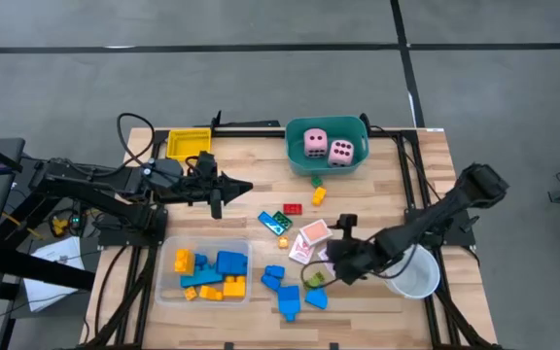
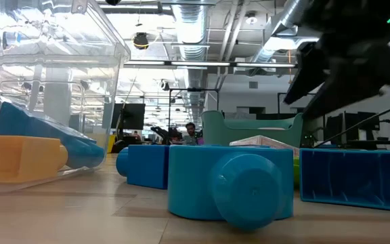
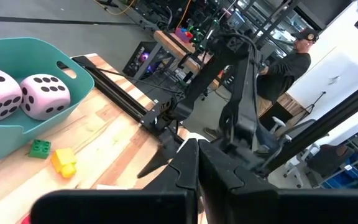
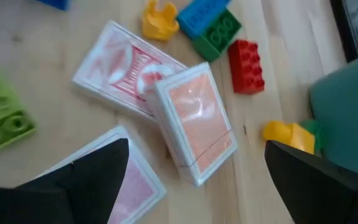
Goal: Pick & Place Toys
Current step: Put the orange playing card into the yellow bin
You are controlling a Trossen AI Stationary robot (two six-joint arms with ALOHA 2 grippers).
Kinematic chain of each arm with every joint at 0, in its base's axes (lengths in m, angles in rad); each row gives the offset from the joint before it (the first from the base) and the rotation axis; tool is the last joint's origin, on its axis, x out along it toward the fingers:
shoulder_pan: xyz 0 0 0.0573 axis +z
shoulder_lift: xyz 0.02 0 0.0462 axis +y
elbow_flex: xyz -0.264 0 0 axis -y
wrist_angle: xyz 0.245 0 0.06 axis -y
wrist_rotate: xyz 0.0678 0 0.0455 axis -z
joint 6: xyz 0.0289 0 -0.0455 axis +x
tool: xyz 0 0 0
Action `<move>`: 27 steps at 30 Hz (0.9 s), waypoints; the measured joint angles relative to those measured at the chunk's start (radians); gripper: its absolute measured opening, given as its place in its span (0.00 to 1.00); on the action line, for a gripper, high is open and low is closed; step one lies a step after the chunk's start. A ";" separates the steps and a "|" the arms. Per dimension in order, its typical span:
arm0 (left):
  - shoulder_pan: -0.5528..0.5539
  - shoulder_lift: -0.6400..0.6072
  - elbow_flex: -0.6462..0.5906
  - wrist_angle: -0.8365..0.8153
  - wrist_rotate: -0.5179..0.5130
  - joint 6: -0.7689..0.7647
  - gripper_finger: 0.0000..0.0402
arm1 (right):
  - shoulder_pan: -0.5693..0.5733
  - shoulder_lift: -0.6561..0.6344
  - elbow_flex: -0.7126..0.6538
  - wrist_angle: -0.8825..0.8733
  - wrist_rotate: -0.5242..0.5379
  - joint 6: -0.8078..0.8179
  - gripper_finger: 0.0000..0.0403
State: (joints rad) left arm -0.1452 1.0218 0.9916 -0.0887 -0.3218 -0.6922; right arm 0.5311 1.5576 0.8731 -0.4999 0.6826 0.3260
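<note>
Right claw (image 4: 194, 177): spread wide, empty, hovering over the pink-white card packs (image 4: 194, 124), one dark finger either side of the topmost pack. Nothing gripped yet.

Landmark: card packs, mid-tabletop (image 1: 231, 175) toward the right side.

- Just beside the packs, on the near side: lime-green block (image 4: 2, 121); loose blue blocks (image 1: 288, 297) a little farther toward the front edge.
- Just beyond the packs: small cluster of a blue block (image 4: 201, 15), dark green block (image 4: 219, 31), red block (image 4: 246, 65) and a yellow piece (image 4: 159, 18).
- Farther beyond the packs, at the back edge: teal tub (image 1: 327, 146) with both pink dice (image 1: 329, 146) inside; a yellow block (image 1: 318, 195) and small green block (image 1: 315, 180) just in front of it.
- Well left of the packs: clear tray (image 1: 205, 272) holding blue and yellow-orange blocks.
- Right of the packs: white cup (image 1: 414, 274), partly under the right arm.
- Far left of the packs: left claw (image 1: 239, 188), pinched shut, empty, held clear over the tabletop near the yellow tray (image 1: 189, 143).

Step in hand, as judged: grasp of the top card pack. Best done by squaring fingers to the pack's long edges, descending straight, closing only on that pack. Risks: pack lies tilted over a neighbour and may skid or drag the lower one along; lime-green block close enough to be nudged.
</note>
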 joint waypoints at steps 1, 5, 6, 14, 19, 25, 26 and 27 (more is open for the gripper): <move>0.000 0.000 0.000 0.000 0.000 -0.001 0.00 | -0.009 0.025 0.008 0.000 -0.001 0.009 0.91; 0.000 0.000 0.000 -0.001 0.001 -0.002 0.00 | -0.032 0.104 0.032 -0.001 -0.001 0.050 0.91; 0.000 0.000 0.000 -0.001 0.002 -0.003 0.00 | -0.037 0.117 0.037 -0.002 -0.001 0.058 0.91; 0.000 0.000 0.000 -0.001 0.041 -0.004 0.00 | -0.049 0.184 0.044 0.011 0.007 0.069 0.91; 0.000 0.000 0.000 -0.001 0.041 -0.004 0.00 | -0.060 0.183 0.044 0.015 0.044 0.068 0.91; 0.000 0.000 0.000 -0.001 0.041 -0.004 0.00 | -0.096 0.183 0.044 0.014 0.024 0.068 0.91; 0.000 0.000 0.000 -0.001 0.041 -0.004 0.00 | -0.100 0.183 0.044 0.014 0.023 0.068 0.91; 0.000 0.000 0.000 -0.001 0.041 -0.004 0.00 | -0.104 0.183 0.044 0.014 0.023 0.068 0.91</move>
State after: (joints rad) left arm -0.1452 1.0218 0.9920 -0.0898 -0.2810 -0.6960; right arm 0.4271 1.7409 0.9173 -0.4854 0.7051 0.3935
